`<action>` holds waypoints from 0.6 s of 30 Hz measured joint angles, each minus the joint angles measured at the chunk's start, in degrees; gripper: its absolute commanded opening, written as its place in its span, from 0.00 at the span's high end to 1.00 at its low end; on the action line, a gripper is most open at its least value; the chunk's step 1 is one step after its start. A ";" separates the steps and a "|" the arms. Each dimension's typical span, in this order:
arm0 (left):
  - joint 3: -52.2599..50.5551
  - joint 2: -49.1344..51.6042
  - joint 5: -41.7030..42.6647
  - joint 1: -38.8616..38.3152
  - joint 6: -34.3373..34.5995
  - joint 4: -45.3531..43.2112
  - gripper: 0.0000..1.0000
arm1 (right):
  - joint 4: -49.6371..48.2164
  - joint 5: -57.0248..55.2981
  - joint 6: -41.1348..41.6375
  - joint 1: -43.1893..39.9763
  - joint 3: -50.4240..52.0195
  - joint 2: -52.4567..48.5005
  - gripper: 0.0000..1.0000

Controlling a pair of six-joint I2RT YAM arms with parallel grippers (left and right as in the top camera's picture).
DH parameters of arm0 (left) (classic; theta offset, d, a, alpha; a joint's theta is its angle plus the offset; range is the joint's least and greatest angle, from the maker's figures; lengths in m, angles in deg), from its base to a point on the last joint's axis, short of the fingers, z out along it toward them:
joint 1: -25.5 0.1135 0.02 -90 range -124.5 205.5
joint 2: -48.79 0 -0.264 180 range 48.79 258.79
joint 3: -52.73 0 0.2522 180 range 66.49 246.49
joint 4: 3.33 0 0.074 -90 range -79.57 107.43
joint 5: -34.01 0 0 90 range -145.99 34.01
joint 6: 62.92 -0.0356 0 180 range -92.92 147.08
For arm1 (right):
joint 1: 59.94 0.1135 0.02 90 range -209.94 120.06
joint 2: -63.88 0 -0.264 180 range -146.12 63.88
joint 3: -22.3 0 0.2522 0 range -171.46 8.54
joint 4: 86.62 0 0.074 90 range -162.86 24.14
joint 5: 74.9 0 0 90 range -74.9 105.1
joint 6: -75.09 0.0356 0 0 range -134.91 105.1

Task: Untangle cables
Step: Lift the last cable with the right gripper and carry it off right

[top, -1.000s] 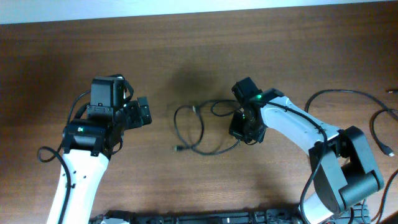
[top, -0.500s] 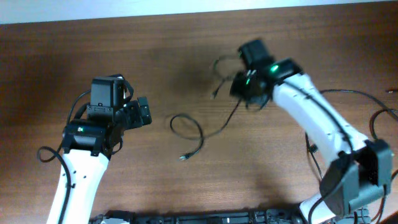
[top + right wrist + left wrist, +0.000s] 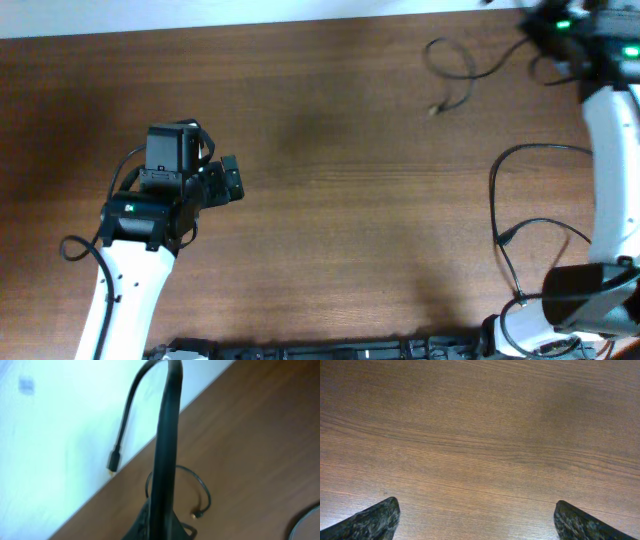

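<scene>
My right gripper [image 3: 548, 32] is at the far right edge of the table, raised and shut on a thin black cable [image 3: 452, 62]. The cable hangs from it in a loop, with a small plug end [image 3: 433, 108] low at the left. In the right wrist view the cable [image 3: 167, 435] rises blurred from the shut jaws [image 3: 159, 527]. One plug [image 3: 114, 460] dangles at the left, and a loop [image 3: 202, 491] hangs below. My left gripper [image 3: 232, 182] is open and empty over bare wood at the left, and its fingertips [image 3: 475, 512] stand wide apart.
More thin black cords [image 3: 525, 155] lie in curves on the table's right side, beside the right arm [image 3: 610, 150]. The wooden table [image 3: 330, 220] ends at a white wall [image 3: 50, 420] along the far edge. The arm bases stand at the front edge.
My right gripper has lifted the cable from the table's middle and carried it up to the far right corner. The cable now hangs free. The left arm has not moved.
</scene>
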 measured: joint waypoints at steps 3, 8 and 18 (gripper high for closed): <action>0.00 0.00 0.00 0.00 0.00 0.00 0.01 | -3.89 -0.17 -4.04 -5.73 -0.02 0.00 0.96; 0.00 0.00 0.00 0.00 -0.02 -0.02 0.01 | -11.28 -0.42 -8.28 -14.51 -0.07 0.00 0.96; 0.00 0.00 0.00 0.00 -0.02 0.00 0.01 | -13.38 -3.89 -22.69 -20.81 -0.09 -1.51 0.96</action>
